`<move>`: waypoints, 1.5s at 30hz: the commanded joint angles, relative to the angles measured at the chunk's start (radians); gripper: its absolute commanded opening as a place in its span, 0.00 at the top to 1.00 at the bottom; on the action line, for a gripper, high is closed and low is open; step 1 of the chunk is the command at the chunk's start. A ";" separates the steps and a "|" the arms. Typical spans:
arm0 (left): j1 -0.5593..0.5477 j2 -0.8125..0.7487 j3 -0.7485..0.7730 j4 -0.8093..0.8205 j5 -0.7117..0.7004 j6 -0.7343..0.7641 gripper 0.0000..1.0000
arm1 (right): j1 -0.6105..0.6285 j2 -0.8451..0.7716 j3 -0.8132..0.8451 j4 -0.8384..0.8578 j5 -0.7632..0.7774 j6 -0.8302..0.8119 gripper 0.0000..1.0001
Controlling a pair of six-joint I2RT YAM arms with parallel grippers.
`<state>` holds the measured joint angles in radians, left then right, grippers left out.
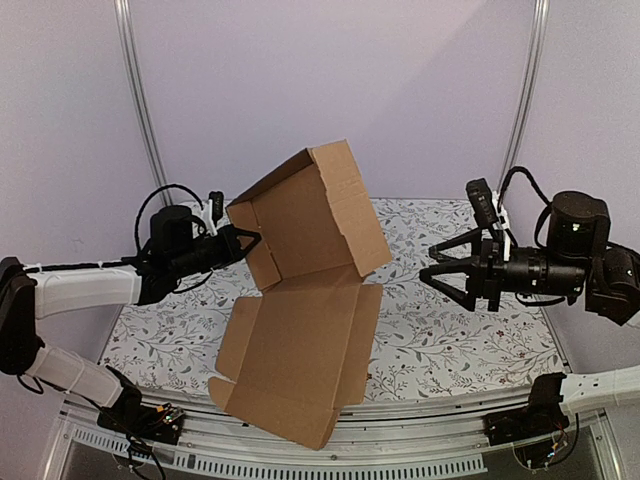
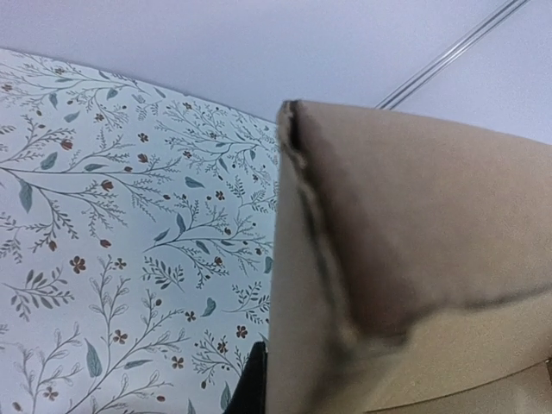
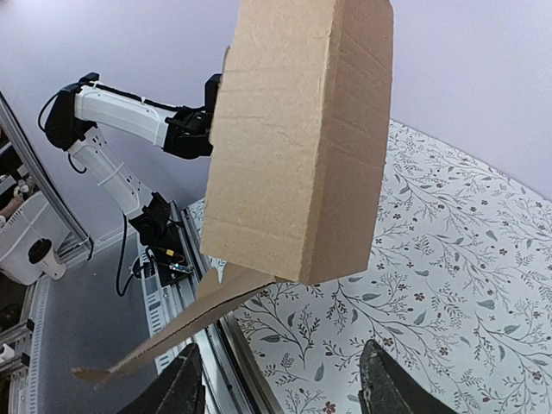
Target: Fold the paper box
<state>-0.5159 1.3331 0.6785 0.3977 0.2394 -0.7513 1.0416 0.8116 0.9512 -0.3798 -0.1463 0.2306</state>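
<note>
In the overhead view, the paper box (image 1: 310, 290) is held in the air above the near half of the floral-patterned table (image 1: 450, 330). It is only partly folded: 1 panel with raised side flaps is tilted up toward the back wall, and a 2nd panel hangs down past the near edge. The left gripper (image 1: 250, 243) is clamped on the box's left edge flap. The right gripper (image 1: 430, 262) is seen to the right, apart from the box, with its jaws spread and nothing between them.

In the left wrist view, the right half is filled by brown cardboard (image 2: 414, 259) with a rough corrugated edge, and the table cloth (image 2: 103, 216) is seen beyond it.

In the right wrist view, the box (image 3: 293, 147) is seen hanging ahead, with the left arm (image 3: 121, 112) behind it. The 2 fingers (image 3: 177, 388) are set wide apart at the bottom of the view.
</note>
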 commanded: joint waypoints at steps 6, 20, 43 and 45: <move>-0.003 -0.069 0.010 -0.037 -0.041 0.080 1.00 | 0.001 0.014 0.202 -0.161 0.135 -0.086 0.27; -0.003 -0.149 -0.014 -0.054 -0.047 0.152 1.00 | 0.000 0.209 0.349 -0.163 0.163 -0.136 0.24; -0.028 -0.178 -0.013 -0.124 -0.193 0.212 1.00 | 0.001 0.499 0.457 -0.085 0.108 -0.143 0.21; -0.034 -0.182 -0.010 -0.136 -0.215 0.215 1.00 | 0.001 0.517 0.464 -0.082 0.126 -0.141 0.21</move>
<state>-0.5304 1.1782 0.6571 0.2916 0.0795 -0.5453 1.0416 1.2949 1.3746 -0.4873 -0.0544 0.0826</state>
